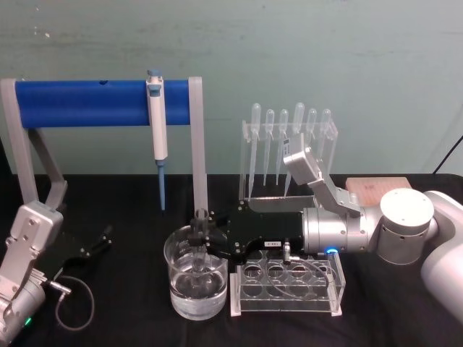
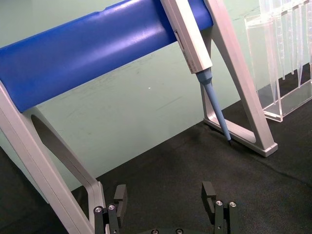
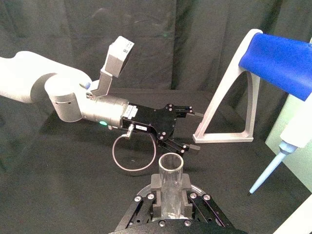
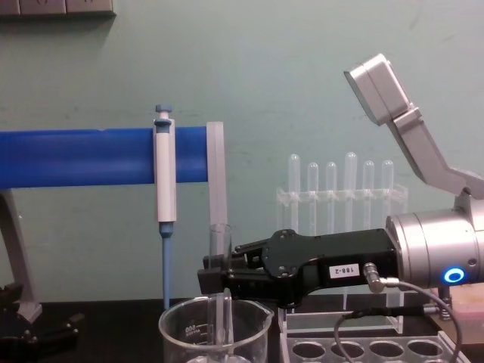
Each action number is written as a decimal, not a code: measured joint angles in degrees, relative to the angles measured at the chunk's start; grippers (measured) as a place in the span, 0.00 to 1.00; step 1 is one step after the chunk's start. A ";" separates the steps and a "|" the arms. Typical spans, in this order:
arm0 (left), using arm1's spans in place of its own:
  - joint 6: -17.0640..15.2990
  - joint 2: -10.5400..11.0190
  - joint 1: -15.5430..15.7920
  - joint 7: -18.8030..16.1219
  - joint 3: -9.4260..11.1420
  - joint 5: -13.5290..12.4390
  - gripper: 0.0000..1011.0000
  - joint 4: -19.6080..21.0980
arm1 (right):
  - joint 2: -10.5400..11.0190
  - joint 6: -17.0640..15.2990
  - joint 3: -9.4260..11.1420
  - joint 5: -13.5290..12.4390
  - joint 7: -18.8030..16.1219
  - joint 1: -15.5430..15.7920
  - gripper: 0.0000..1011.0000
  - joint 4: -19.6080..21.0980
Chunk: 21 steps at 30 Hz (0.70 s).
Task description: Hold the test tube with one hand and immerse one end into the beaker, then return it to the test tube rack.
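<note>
While level — right gripper [image 4: 220, 278] around tube [image 4: 219, 240]

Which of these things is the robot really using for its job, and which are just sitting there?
In the job: right gripper, jaws shut on the test tube; beaker, tube's lower end inside it; test tube rack.

Just lying about: pipettor on the blue bar stand; plastic pipettes at the back; left gripper, parked, open.
</note>
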<state>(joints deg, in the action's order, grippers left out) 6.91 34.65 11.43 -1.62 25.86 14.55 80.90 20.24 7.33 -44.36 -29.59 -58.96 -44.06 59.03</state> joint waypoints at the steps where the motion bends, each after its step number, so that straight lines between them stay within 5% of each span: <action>1: 0.00 0.00 0.00 0.00 0.00 0.00 0.99 0.00 | 0.00 0.00 0.00 0.00 0.00 0.00 0.22 0.00; 21: 0.00 0.00 0.00 0.00 0.00 0.00 0.99 0.00 | 0.00 0.00 0.00 0.00 0.00 0.00 0.22 0.00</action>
<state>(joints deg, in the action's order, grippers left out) 6.91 34.65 11.43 -1.62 25.86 14.55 80.90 20.24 7.33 -44.36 -29.59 -58.96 -44.06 59.03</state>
